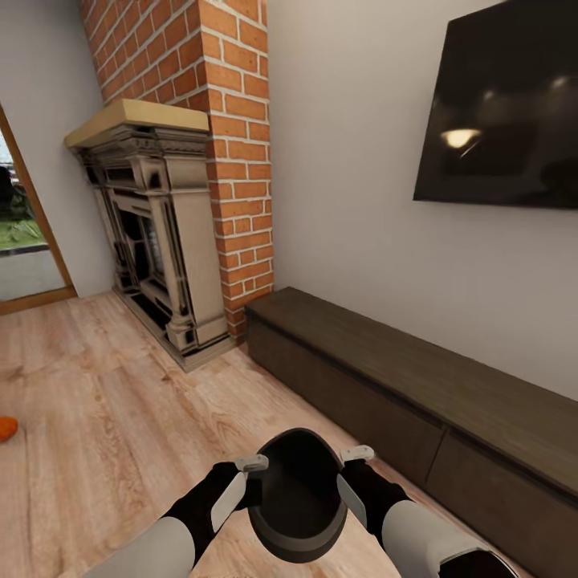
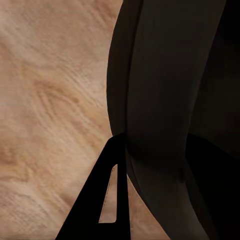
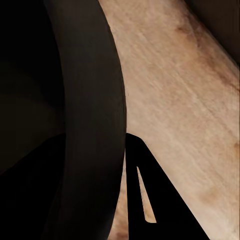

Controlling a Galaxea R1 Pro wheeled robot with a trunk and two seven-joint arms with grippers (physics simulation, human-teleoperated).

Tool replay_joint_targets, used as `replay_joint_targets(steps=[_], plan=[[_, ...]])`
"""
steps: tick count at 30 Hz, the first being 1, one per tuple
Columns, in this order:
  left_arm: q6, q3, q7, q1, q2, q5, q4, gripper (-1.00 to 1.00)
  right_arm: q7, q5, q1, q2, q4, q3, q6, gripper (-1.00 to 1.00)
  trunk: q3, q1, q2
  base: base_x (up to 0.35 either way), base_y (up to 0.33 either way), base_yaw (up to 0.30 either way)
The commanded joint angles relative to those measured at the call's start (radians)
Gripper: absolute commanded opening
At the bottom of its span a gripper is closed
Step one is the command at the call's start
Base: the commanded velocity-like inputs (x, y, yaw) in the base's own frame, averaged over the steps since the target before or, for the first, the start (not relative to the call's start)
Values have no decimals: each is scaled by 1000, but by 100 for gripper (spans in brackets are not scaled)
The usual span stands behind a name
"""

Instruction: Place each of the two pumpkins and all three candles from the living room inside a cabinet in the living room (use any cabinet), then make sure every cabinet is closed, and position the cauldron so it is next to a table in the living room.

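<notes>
Currently carried low in front of the trunk: cauldron [image 1: 299,494], dark, round, mouth up, apparently empty, held above the wood floor [image 1: 104,401] between both arms. Left gripper [image 1: 241,482] set against the near-left rim, right gripper [image 1: 353,475] against the near-right rim; from the wrist views, one dark finger [image 2: 107,200] outside the wall on the left and one finger [image 3: 145,200] outside it on the right, so each gripper judged pinching the rim, though the inner fingers lie in shadow. Main risk: slip or tilt of the cauldron if either pinch loosens or the arms drift apart during travel, since the hold rests on a thin curved wall; second risk: a knock of the load against the cabinet [image 1: 417,385] close by on the right. Cabinet long, low, dark brown, fronts shut as far as visible. Beyond it, brick chimney and ornate fireplace [image 1: 152,233], a dark television [image 1: 506,104] on the pale wall. An orange object, likely one pumpkin [image 1: 6,429], on the floor at the far left edge.
</notes>
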Motion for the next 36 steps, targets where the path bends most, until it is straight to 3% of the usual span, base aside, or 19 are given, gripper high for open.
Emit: replay_joint_targets(steps=[1,36], plan=[[10,21,9,0,9,-26,-1,-100,-5,-7,-1,0,-61,-7,-39,-100,-1,0,-1,0,0,272],[10,21,10,0,8,-25,-1,-100,-7,-5,-1,0,-62,-6,-39,-100,-1,0,-1,0,0,273]])
